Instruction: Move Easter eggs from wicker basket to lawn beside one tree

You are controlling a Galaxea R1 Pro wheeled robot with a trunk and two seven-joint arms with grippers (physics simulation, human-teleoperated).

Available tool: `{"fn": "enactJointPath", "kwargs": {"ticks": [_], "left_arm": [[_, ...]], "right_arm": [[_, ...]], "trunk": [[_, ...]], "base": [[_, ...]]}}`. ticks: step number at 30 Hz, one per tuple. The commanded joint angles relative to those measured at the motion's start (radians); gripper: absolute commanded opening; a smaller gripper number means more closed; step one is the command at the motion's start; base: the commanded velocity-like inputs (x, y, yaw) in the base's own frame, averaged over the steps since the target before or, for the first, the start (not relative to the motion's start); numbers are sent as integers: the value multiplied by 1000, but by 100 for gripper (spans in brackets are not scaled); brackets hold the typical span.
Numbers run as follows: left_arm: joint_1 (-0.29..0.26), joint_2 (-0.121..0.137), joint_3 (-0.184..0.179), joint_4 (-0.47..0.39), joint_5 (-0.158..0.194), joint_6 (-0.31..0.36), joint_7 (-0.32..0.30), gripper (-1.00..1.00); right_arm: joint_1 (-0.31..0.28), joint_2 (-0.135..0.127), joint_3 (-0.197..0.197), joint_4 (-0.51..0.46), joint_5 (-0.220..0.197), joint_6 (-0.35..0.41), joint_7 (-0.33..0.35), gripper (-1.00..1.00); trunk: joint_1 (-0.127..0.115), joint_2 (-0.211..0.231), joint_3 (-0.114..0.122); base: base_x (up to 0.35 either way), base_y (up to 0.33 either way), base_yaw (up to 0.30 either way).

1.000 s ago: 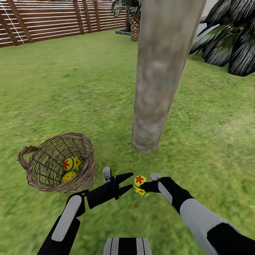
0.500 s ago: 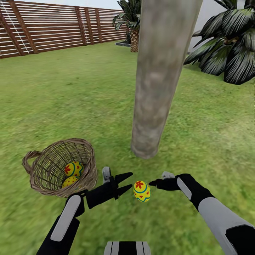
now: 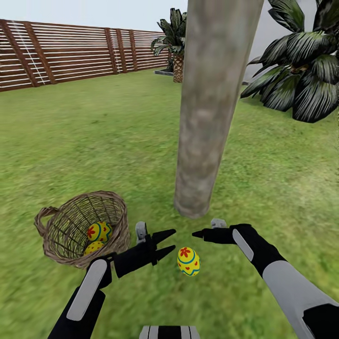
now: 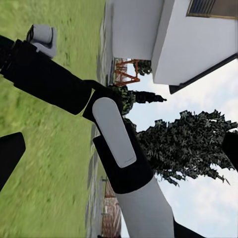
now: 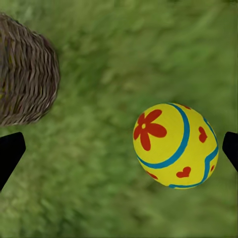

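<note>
Right gripper [image 3: 197, 233] has let go and lifted, jaws wide and empty; first egg [image 3: 188, 261] now lies on the lawn [image 3: 94, 141] near the tree [image 3: 207, 117], two eggs [image 3: 98, 234] remain in the basket [image 3: 82, 228]; left gripper [image 3: 169, 241] open, empty.

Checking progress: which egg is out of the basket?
The egg on the lawn between both end effectors, near the tree; two others sit in the wicker basket.

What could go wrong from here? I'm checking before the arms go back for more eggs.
The placed egg lies loose on the lawn between the left gripper and right gripper; a swing toward the wicker basket could knock it from the tree. The basket, beside the left arm, might tip, spilling its two eggs.
</note>
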Motion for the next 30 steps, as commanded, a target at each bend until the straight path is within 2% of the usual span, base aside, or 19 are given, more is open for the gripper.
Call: {"fn": "enactJointPath", "kwargs": {"ticks": [1,30], "left_arm": [[0,0,1,0,-10,3,-9,100],[0,1,3,0,-9,3,-9,100]], "right_arm": [[0,-1,3,-1,0,2,1,100],[0,6,3,0,-1,2,1,100]], "trunk": [[-1,0,3],[-14,7,115]], "base": [[0,0,0],[0,0,0]]}}
